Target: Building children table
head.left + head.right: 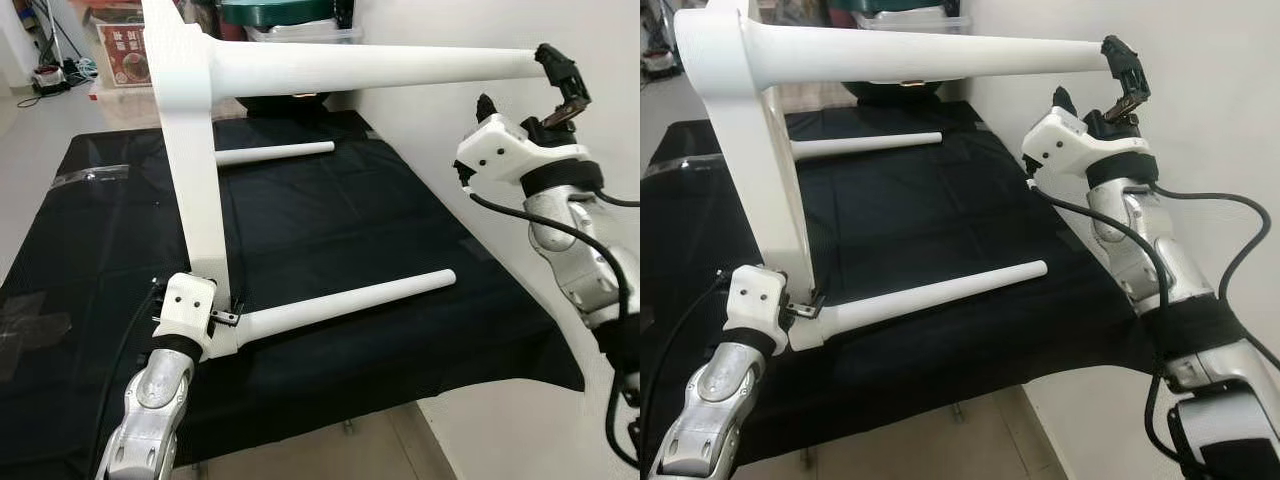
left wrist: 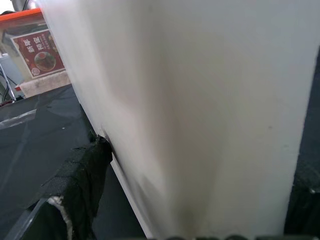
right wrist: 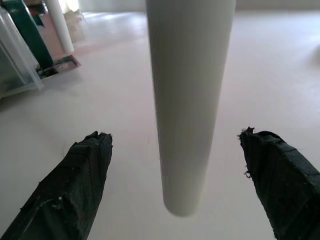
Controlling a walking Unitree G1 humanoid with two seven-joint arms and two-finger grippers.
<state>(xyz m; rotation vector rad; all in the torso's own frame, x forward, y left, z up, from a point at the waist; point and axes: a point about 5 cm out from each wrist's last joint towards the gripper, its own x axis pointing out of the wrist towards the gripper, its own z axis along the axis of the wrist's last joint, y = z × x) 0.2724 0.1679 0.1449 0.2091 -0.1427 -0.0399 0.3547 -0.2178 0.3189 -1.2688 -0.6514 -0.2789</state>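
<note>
A black cloth (image 1: 320,250) covers the bench across the middle of the frame, with strips of clear tape (image 1: 90,173) on it at the left; pale tiled floor (image 1: 330,455) shows along the lower edge, and a white wall (image 1: 440,70) rises at the upper right. In the upper left corner, beyond the bench, stands a box with a red food label (image 1: 125,55), and at the top centre sit a dark green lid and clear plastic containers (image 1: 290,20). The children table (image 1: 190,170) is white and stands on its side on the cloth: its flat top is upright at the left of centre, and round tapered legs stick out sideways toward the right. One leg (image 1: 345,305) lies low above the cloth in the lower centre, another (image 1: 275,152) shows farther back, and the upper leg (image 1: 380,68) runs across the top of the frame toward the wall. The left gripper (image 1: 222,318), at the lower left, is clenched on the lower edge of the tabletop beside the base of the low leg; in its wrist view one black finger (image 2: 82,185) presses against the white panel. The right gripper (image 3: 175,185), at the upper right, has its fingers (image 3: 80,185) spread apart on either side of the upper leg's tip, not touching it.
</note>
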